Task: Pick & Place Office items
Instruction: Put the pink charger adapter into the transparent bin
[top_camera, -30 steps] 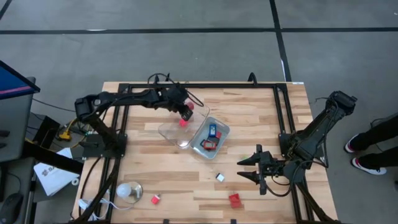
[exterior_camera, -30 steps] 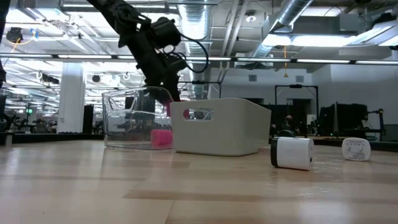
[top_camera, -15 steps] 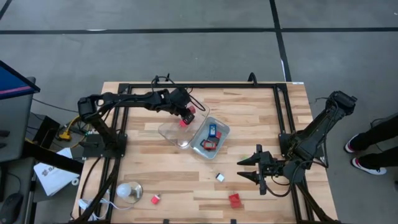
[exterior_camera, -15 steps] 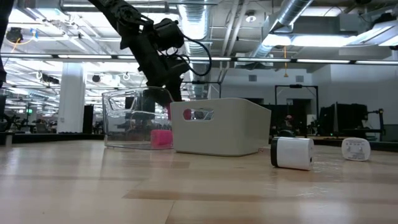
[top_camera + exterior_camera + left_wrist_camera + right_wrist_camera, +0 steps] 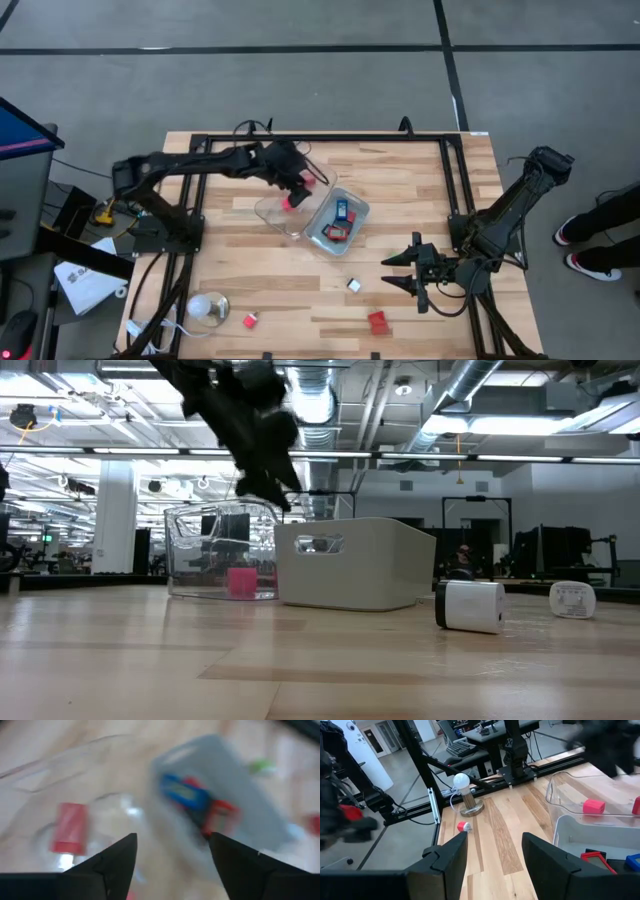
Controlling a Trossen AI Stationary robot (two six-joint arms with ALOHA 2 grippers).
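While the left gripper hovers over the clear tray, fingers apart and empty, a red block lies inside. Descending could knock the tray's wall. Right gripper, beside that tray, waits half-open, empty

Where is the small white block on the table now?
In the high view, the white block lies on bare wood right of centre, below the grey tray and above-left of a red piece.

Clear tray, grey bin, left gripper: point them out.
clear tray (image 5: 272, 214), high view, near rim.
grey bin (image 5: 357, 222), high view, right wall.
left gripper (image 5: 172, 852), left wrist view, gap midway between open fingertips.
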